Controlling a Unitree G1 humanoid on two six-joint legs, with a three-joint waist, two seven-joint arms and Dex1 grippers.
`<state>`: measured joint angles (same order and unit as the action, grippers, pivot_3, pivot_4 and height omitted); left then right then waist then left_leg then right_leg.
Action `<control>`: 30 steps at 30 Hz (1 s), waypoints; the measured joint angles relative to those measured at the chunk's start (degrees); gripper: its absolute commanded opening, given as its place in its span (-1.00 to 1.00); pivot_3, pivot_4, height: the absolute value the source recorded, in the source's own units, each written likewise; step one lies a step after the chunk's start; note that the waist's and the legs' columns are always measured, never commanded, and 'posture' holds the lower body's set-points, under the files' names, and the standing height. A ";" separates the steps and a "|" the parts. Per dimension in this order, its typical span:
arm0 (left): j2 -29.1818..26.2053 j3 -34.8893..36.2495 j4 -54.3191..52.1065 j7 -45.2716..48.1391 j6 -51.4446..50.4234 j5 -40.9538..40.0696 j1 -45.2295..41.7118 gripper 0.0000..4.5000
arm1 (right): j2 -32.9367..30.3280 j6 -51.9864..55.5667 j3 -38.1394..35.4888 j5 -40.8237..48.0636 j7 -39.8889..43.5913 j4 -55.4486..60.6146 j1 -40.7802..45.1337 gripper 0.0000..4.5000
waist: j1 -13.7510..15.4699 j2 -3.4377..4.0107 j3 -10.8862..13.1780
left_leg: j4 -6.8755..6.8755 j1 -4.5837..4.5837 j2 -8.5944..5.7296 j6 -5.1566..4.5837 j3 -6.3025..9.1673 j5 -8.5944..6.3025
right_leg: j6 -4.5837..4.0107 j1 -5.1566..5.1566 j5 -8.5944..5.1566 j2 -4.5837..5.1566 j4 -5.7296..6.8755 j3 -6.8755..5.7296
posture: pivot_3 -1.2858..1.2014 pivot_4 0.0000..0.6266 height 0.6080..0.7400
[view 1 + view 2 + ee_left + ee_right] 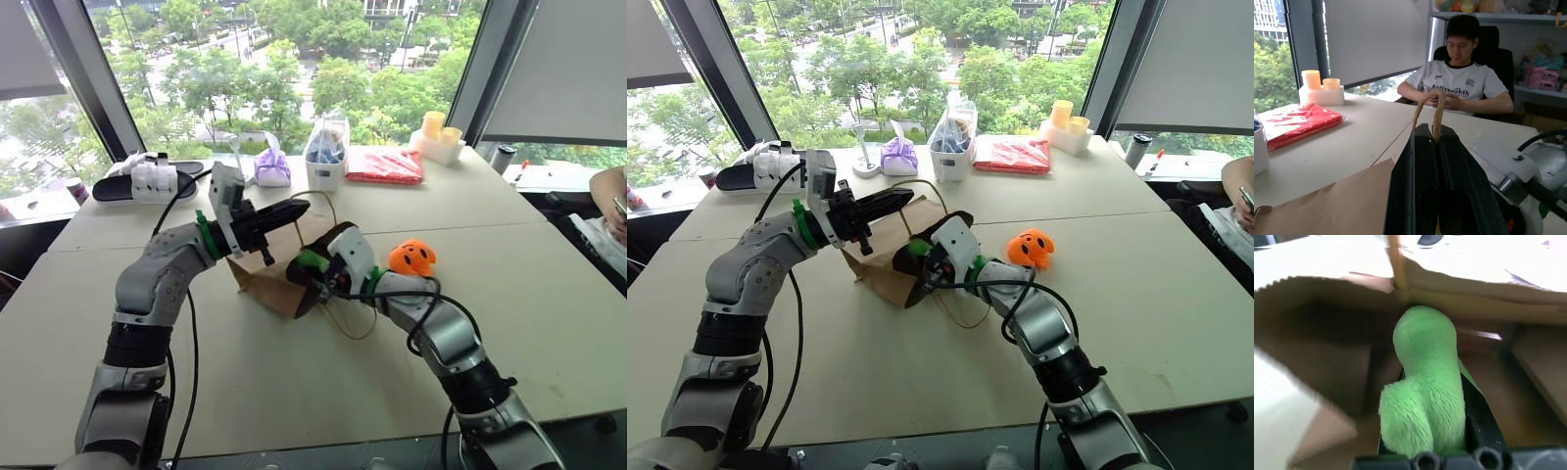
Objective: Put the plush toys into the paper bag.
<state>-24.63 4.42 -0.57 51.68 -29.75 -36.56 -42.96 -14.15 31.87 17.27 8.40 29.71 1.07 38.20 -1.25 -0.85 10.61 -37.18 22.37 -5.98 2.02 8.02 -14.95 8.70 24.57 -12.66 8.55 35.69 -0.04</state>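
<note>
The brown paper bag (263,282) lies on its side in the middle of the table, mouth toward my right arm. My left gripper (294,209) is shut on one cord handle (1436,105) and holds the bag's upper edge lifted. My right gripper (302,277) is shut on the green plush toy (1425,382) right at the bag's mouth, with the toy's tip inside the opening. The orange plush toy (412,258), with its dark face marks, sits on the table just beyond my right forearm. The bag's second handle (353,328) loops loose on the table.
Along the far edge stand a purple tied pouch (272,168), a clear plastic bag in a white cup (326,155), a red packet (386,165) and yellow cups (438,132). A black and white object (147,181) lies far left. A person (1457,78) sits at the table's right end.
</note>
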 measured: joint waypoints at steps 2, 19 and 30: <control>-0.01 0.49 -0.80 -0.52 -0.74 -0.71 0.01 -1.00 | 1.41 -2.10 0.63 -0.70 0.56 -2.68 0.96 -0.99 | 0.04 0.00 0.00 | 0.00 0.00 0.00 0.00 0.01 0.00 | 0.00 0.01 0.00 0.00 0.02 0.00 | 0.03 -0.52 1.00; -0.32 2.13 -4.09 -3.29 -3.22 -2.98 1.34 -1.00 | -0.11 -5.51 -1.33 -2.38 4.09 -4.18 2.56 0.99 | 0.55 0.01 0.00 | -0.03 0.06 -0.07 0.03 0.06 0.01 | -0.01 0.09 0.00 0.05 0.19 0.02 | 0.03 -0.52 1.00; -0.50 2.40 -3.88 -2.75 -3.19 -2.90 1.70 -1.00 | -14.84 5.40 -17.58 0.62 1.97 10.27 -3.63 0.99 | 0.44 0.01 0.00 | -0.03 0.01 -0.04 -0.03 -0.06 -0.01 | 0.00 0.04 0.00 0.04 0.16 0.02 | 0.03 -0.52 1.00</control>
<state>-25.13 6.82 -4.44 48.92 -32.94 -39.45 -41.26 -28.99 37.27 -0.31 9.01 31.68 11.35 34.57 -0.81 -0.84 10.61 -37.21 22.38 -6.02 1.99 7.96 -14.97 8.70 24.61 -12.66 8.59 35.84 -0.01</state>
